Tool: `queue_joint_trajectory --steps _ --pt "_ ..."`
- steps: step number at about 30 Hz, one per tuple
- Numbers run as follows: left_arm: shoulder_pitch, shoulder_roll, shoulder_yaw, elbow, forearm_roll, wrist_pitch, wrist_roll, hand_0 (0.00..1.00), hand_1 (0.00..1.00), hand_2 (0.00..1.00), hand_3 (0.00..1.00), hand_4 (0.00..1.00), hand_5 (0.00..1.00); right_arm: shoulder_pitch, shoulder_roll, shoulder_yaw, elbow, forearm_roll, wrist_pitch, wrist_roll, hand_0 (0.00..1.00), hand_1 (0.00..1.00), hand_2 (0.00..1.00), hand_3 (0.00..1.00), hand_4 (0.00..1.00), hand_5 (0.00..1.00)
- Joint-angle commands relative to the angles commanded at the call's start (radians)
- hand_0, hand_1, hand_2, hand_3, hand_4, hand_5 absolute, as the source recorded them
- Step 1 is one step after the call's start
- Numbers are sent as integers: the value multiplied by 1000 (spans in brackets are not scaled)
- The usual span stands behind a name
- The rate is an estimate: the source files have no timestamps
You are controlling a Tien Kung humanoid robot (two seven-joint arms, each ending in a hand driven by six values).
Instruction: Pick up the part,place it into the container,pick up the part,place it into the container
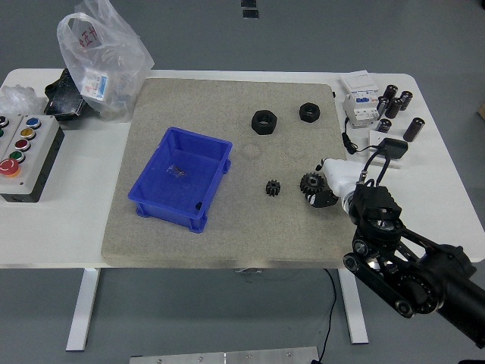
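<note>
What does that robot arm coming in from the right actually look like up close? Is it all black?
Mostly black. The right arm is built from chunky, rounded black segments with round joint housings and small bolts showing. Near the wrist, the right hand has a white shell with dark fingers. A thin black cable loops up behind the hand. No markings are readable. The left arm is out of view.

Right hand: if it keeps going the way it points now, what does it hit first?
The right hand points left across the mat, already at the larger gear. That gear comes first, then probably the smaller gear; contact is unclear.
</note>
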State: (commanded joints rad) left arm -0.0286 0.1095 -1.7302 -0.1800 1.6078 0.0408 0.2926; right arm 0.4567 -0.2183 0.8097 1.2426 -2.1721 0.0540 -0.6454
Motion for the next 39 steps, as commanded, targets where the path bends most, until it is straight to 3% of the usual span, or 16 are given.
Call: queue_joint_trajectory --steps 5,6,10,11,17,22,23,24,29,30,35,36,39 --pt "0 1 5 0 -5 0 -1 608 631 603 631 637 272 -1 -1 -11 -12 5 -40 0 215 370 487 573 2 120" --pt "0 1 6 0 -6 -1 -1 607 631 603 631 637 271 0 -1 -13 -13 8 -50 0 194 323 327 416 84 2" --pt "0 0 10 0 -11 -1 -1 607 631 603 631 637 271 5 -1 -23 -8 18 -96 1 194 323 327 416 84 2" --pt "0 0 11 0 -11 -1 -1 608 631 603 631 637 271 7 -1 -26 -6 20 -107 4 190 318 287 332 49 2" --pt "0 2 11 0 -12 0 2 607 631 603 631 637 271 66 5 -88 61 43 -188 46 193 320 284 322 38 2" --pt "-1 4 15 0 -13 -1 3 607 631 603 631 637 271 143 52 -188 102 88 -283 109 193 320 284 322 38 2" --pt "-2 4 16 0 -14 -1 3 607 631 603 631 637 271 155 64 -208 104 101 -302 123 193 320 284 322 38 2" --pt "-2 4 19 0 -15 -1 3 608 631 603 631 637 271 168 81 -232 105 120 -326 142 263 363 294 327 52 2" --pt "-2 5 24 0 -18 -2 6 608 631 603 631 637 271 218 142 -343 92 181 -427 205 263 363 294 327 52 2" --pt "-1 5 24 0 -18 -2 7 608 631 602 631 637 271 225 150 -365 87 187 -433 207 377 473 435 436 127 2" --pt "1 6 21 0 -16 -1 10 608 631 602 631 637 271 252 178 -444 60 153 -395 175 377 473 435 436 127 2" --pt "0 6 21 0 -16 -1 10 608 631 603 631 637 271 254 181 -447 58 142 -389 168 491 774 834 793 398 229" --pt "-2 6 23 0 -17 -1 9 608 631 603 631 637 271 254 186 -449 57 110 -378 152 491 774 834 793 398 229"
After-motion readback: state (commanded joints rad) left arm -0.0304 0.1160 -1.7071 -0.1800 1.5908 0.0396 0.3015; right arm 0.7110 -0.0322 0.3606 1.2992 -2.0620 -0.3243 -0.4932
